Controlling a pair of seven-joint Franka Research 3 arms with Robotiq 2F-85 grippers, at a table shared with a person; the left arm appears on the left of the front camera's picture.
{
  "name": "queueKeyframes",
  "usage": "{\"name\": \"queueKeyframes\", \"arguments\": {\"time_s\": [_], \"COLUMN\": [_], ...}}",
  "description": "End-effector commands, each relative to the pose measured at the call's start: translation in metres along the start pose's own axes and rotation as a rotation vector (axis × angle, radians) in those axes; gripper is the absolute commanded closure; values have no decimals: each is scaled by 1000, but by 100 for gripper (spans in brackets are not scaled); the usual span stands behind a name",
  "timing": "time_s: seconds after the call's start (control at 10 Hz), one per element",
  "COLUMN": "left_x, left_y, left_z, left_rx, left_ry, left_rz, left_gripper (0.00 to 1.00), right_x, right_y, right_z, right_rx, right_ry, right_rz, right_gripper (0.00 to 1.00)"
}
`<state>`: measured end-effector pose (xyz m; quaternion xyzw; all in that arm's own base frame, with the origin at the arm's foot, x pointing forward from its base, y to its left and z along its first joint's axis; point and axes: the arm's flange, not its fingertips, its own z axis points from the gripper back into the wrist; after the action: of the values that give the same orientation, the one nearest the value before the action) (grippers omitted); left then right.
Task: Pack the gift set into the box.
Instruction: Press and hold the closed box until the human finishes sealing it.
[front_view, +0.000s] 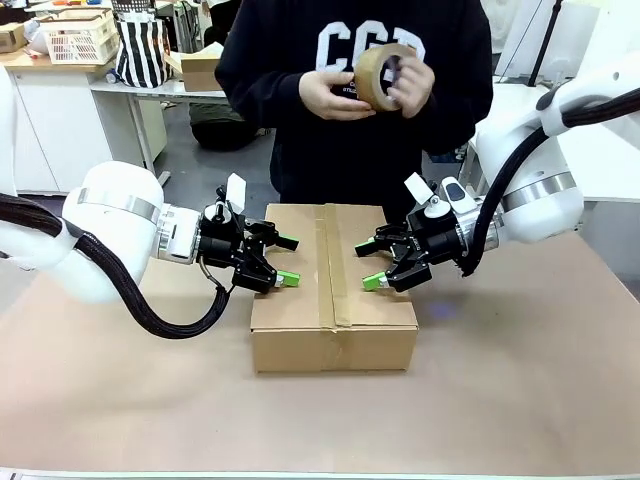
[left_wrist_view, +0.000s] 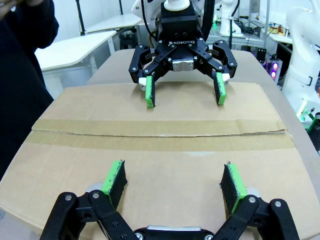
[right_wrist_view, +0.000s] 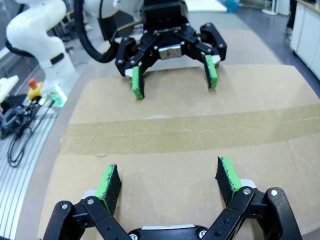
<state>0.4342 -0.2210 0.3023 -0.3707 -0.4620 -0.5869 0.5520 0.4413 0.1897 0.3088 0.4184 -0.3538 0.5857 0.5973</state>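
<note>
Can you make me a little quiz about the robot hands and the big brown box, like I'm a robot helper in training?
1. True or false: the flaps of the box stand wide open.
2. What does the person hold in both hands? A: scissors. B: a tape roll. C: a cup.
3. Fill in the word: the left gripper and the right gripper reach over the box top from opposite sides, and both are ____.

Key
1. False: the flaps lie shut, with a tape strip along the seam.
2. B.
3. open.

Robotics lab, white worktable (left_wrist_view: 75, 50), plastic crate (front_view: 80, 38), loose cables (right_wrist_view: 20, 130)
</note>
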Motion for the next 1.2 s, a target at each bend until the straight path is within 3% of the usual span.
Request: {"name": "queueKeyframes", "arguments": {"time_s": [0.0, 1.1], "left_x": [-2, -2], "left_y": [-1, -1], "left_z": [-1, -1], "left_rx": [-4, -4], "left_ry": [-1, -1], "left_rz": [1, 1], "left_gripper": [0, 0], "right_x": [-2, -2], "right_y": [0, 0], "right_z": [-1, -1], "right_rx": [-1, -1], "right_ry": [3, 3], "right_rz": [-5, -5], "right_gripper": [0, 0]}}
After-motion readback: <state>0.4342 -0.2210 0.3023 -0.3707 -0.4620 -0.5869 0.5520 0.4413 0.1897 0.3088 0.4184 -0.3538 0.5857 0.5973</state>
